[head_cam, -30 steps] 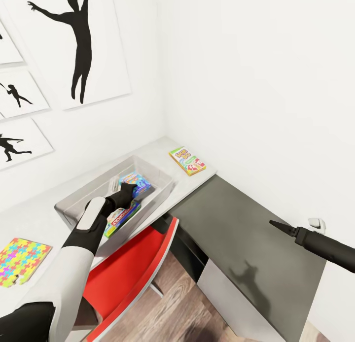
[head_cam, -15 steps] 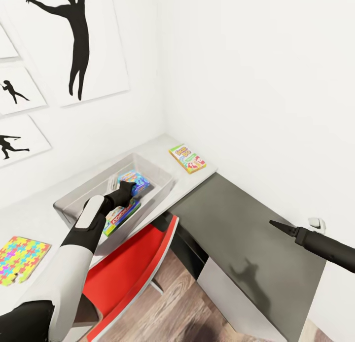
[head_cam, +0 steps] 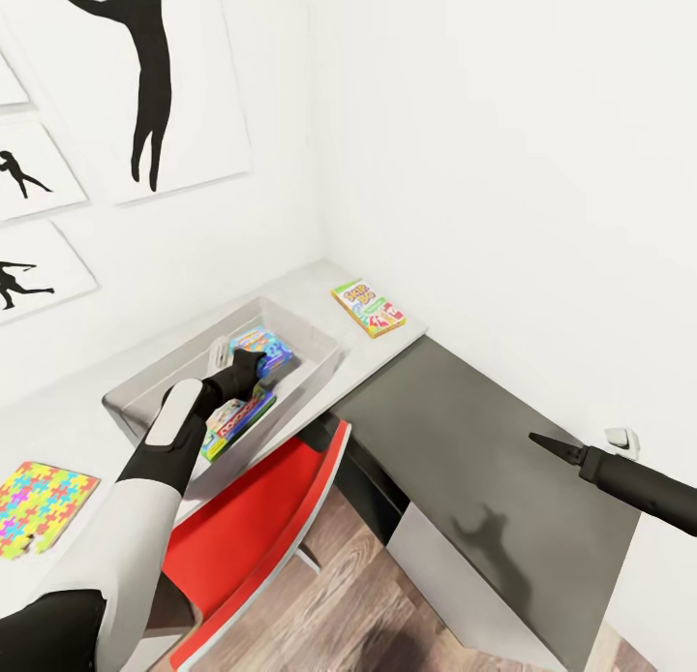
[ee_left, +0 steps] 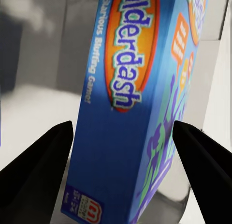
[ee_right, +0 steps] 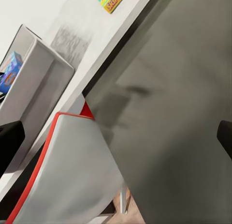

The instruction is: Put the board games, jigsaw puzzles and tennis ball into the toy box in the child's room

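The light grey toy box (head_cam: 305, 321) stands on the pale table (head_cam: 319, 287). Inside it lies the green-white-red Monopoly board game (head_cam: 230, 424). My left gripper (head_cam: 249, 363) reaches into the box, and the blue board game (head_cam: 265, 344) sits tilted between its fingertips. In the left wrist view this blue game (ee_left: 130, 112) fills the gap of the left gripper (ee_left: 123, 129), touching both fingers. A yellow-green-red board game (head_cam: 368, 309) lies beyond the box. One jigsaw puzzle (head_cam: 34, 503) lies at the near left. My right gripper (head_cam: 535, 441) hovers open over the dark section (head_cam: 455, 411). The tennis ball is out of view.
A red chair (head_cam: 261, 517) is tucked under the table just below the toy box, and its seat (ee_right: 72, 175) also appears in the right wrist view. White walls meet in the corner behind the table. A white cabinet door (head_cam: 455, 585) fronts the dark section.
The view has shifted slightly. My left gripper and the blue board game have edged a little deeper into the toy box together. The right arm holds still.
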`<state>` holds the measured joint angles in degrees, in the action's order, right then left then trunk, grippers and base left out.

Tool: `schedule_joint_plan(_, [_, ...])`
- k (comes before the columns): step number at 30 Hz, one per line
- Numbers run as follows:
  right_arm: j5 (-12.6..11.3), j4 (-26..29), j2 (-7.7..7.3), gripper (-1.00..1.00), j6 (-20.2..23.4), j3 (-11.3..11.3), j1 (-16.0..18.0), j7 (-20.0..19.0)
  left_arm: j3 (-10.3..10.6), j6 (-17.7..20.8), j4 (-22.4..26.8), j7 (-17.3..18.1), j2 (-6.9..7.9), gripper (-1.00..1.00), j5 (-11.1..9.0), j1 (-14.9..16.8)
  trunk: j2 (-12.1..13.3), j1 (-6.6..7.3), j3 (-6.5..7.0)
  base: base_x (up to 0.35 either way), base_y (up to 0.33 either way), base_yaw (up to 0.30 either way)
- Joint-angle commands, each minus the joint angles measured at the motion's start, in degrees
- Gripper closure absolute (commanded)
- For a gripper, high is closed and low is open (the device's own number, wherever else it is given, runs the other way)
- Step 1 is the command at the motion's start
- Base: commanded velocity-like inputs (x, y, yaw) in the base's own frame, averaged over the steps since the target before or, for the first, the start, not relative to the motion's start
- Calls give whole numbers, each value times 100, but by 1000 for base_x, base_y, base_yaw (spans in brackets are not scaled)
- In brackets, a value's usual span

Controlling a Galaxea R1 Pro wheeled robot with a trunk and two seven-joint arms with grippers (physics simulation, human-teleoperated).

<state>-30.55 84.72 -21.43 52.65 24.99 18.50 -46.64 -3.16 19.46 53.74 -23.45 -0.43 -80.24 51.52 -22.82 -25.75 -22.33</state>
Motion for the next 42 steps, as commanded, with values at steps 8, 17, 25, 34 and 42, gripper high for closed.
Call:
schedule_joint_plan(8, [5,1,-1,-100,26,6,5,-21,-18,23,49,-45,-5,100,-45,8,-10,-3,-16,0,0,0])
schedule_joint_plan(17, [5,1,-2,-100,26,6,5,-22,-18,23,41,-45,-7,100,-45,56,-10,-3,-17,0,0,0])
schedule_joint_plan(25, [5,1,-2,-100,26,6,5,-34,-15,23,29,-45,-9,100,-45,78,-10,-3,-18,0,0,0])
schedule_joint_plan(34, [0,1,-1,-100,26,6,5,-53,-10,30,-7,-45,-9,100,-46,84,-10,-3,-18,0,0,0])
schedule_joint_plan(42, [-3,1,-1,-100,26,6,5,-58,-9,37,-18,-45,-9,100,-48,85,-10,-3,-18,0,0,0])
